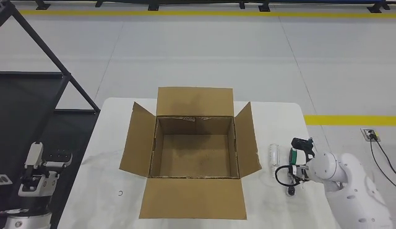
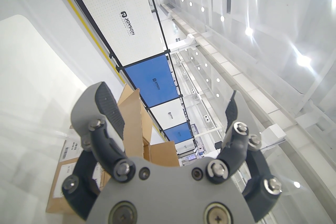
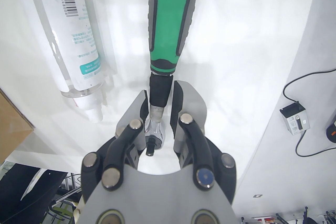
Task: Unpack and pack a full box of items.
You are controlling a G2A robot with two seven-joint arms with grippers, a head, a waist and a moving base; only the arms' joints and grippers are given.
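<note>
Box (image 1: 192,198) stands open at centre of bench (image 1: 105,167). Bottle (image 3: 65,25) lies right of box. Wrench (image 3: 170,4) lies just beside the bottle, farther right, between closing fingers of right end effector (image 3: 160,93).

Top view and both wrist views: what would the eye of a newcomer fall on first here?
First, the big cardboard box, open with all four flaps spread, in the middle of the white table; its floor looks bare. Next, to the box's right, the right gripper is closing around a green-handled ratchet wrench, with a clear bottle lying on its side beside it. The left gripper is open, beyond the table's left edge.
</note>
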